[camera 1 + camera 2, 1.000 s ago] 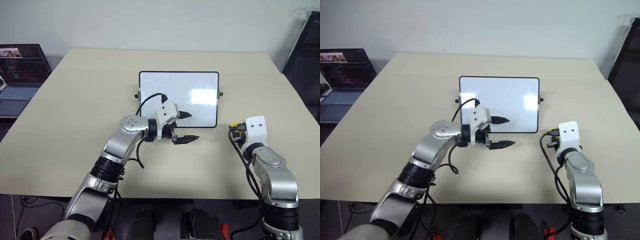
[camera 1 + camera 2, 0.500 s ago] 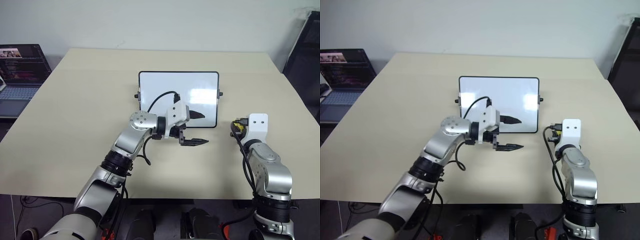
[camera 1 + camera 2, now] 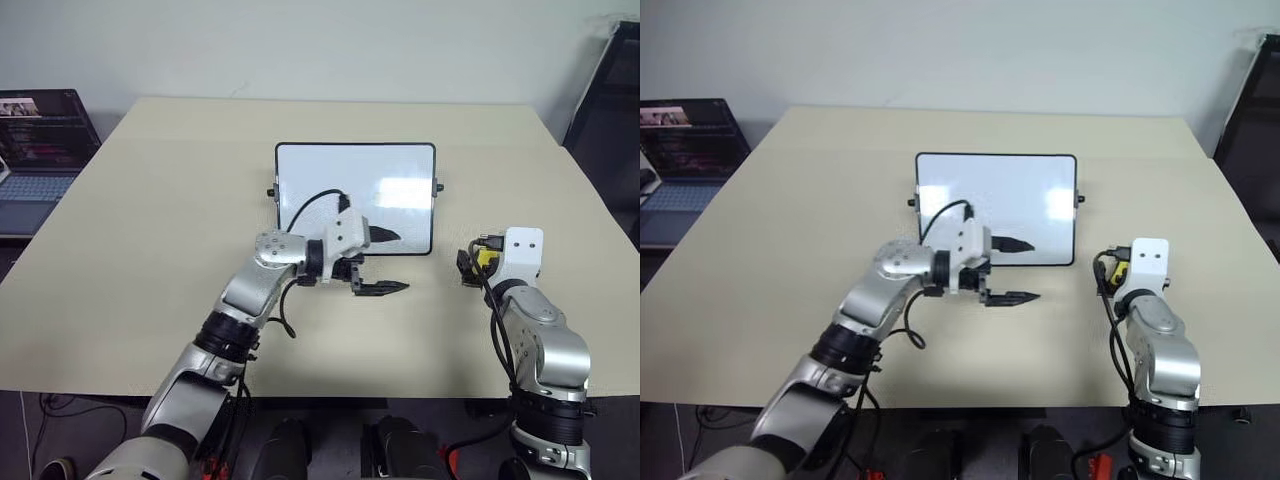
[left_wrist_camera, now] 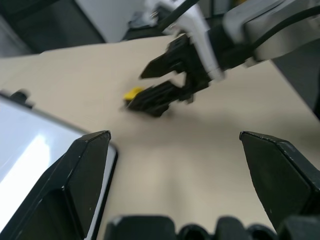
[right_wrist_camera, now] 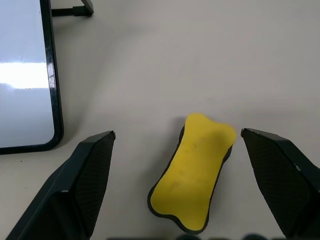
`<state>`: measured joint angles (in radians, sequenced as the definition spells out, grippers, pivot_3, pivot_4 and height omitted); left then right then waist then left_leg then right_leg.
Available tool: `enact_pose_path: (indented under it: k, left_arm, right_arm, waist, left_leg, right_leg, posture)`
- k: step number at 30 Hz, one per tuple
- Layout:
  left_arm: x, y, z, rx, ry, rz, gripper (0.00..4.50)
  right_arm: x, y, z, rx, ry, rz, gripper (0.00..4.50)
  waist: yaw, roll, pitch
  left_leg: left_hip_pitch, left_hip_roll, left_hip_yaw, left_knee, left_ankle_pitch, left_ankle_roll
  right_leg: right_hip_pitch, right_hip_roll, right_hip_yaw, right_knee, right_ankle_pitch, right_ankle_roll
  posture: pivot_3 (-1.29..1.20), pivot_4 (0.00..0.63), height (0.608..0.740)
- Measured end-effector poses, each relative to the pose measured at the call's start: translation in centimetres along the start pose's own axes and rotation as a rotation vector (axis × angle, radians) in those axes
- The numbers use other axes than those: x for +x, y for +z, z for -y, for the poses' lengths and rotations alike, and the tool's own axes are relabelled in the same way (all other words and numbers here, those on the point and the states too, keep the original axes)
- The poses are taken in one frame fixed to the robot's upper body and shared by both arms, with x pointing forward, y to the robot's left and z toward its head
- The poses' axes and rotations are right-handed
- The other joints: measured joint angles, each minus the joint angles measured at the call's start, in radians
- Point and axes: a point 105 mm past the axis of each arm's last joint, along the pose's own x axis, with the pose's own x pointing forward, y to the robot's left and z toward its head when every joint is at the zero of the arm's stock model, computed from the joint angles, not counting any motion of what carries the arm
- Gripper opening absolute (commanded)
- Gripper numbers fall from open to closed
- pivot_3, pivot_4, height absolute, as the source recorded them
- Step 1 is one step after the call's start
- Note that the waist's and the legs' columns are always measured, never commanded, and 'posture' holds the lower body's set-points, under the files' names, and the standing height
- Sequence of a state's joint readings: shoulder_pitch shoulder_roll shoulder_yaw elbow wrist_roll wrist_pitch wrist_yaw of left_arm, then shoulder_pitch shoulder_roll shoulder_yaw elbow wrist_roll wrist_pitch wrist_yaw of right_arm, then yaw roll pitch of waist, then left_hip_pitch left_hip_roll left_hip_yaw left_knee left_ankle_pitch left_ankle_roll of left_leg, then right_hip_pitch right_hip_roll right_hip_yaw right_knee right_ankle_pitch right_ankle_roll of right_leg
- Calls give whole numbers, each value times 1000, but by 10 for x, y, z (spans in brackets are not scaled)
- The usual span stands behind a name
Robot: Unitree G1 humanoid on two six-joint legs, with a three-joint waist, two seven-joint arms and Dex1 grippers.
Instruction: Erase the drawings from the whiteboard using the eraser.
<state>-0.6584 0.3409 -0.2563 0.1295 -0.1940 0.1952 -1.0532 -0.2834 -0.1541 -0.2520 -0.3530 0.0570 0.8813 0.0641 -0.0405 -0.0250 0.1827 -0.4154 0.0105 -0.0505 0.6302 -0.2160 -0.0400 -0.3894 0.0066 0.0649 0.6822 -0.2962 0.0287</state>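
- The eraser [image 5: 194,176], a small yellow bone-shaped block with a black underside, is lying flat on the desk [image 3: 150,200], just beside the lower right corner of the whiteboard [image 3: 355,195].
- The right tool [image 5: 180,165] is hanging over the eraser with its two black fingers [image 5: 85,185] spread wide, one on each side of the block and neither touching it; it is grasping nothing.
- The left tool [image 3: 385,262] is hovering at the whiteboard's near edge, pointing toward the right arm, fingers apart and empty.
- The whiteboard is standing mid-desk, its surface looking clean white with window glare; no marks can be made out.
- The eraser is looking light and fairly stiff, likely a foam or plastic body over a felt pad, so it should not be crushing or breaking under a firm pinch.
- Its smooth yellow top may be slippery; its narrow waist is looking like the best place to grip, fingers pressing the two long sides.
- The black pad should be staying face down for wiping.
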Motion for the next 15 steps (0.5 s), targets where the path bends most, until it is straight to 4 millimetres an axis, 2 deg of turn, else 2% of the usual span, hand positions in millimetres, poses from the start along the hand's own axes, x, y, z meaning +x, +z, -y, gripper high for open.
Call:
enact_pose_path:
  k: [4, 8, 11, 15]
  left_arm:
    - [-30, -5, -10, -63, 180, -11, 4500]
    - [-69, -25, 1, -198, 415, -42, 4500]
    - [-88, -39, 13, -267, 556, -74, 4500]
    - [-109, -41, 10, -284, 820, -63, 4500]
  right_arm:
    - [-9, 10, -6, -25, 44, 50, 4489]
    - [-30, 18, -26, -113, 137, 134, 4489]
    - [-44, 8, -39, -199, 203, 178, 4489]
    - [-59, -1, -48, -185, 238, 249, 4489]
  waist:
    - [-2, 0, 0]
    - [-8, 1, 0]
    - [-4, 0, 0]
    - [11, 0, -1]
  left_leg:
    - [0, 0, 0, 0, 0, 0]
    - [-1, 1, -2, 0, 0, 0]
    - [0, 0, -3, 0, 0, 0]
    - [1, -1, -3, 3, 0, 0]
  right_leg:
    - [0, 0, 0, 0, 0, 0]
    - [0, -5, 2, -1, 0, 0]
    - [1, -6, 1, -1, 0, 0]
    - [3, -7, 1, -1, 0, 1]
  posture:
    - [0, 150, 740]
    - [0, 150, 740]
    - [0, 150, 740]
    - [0, 150, 740]
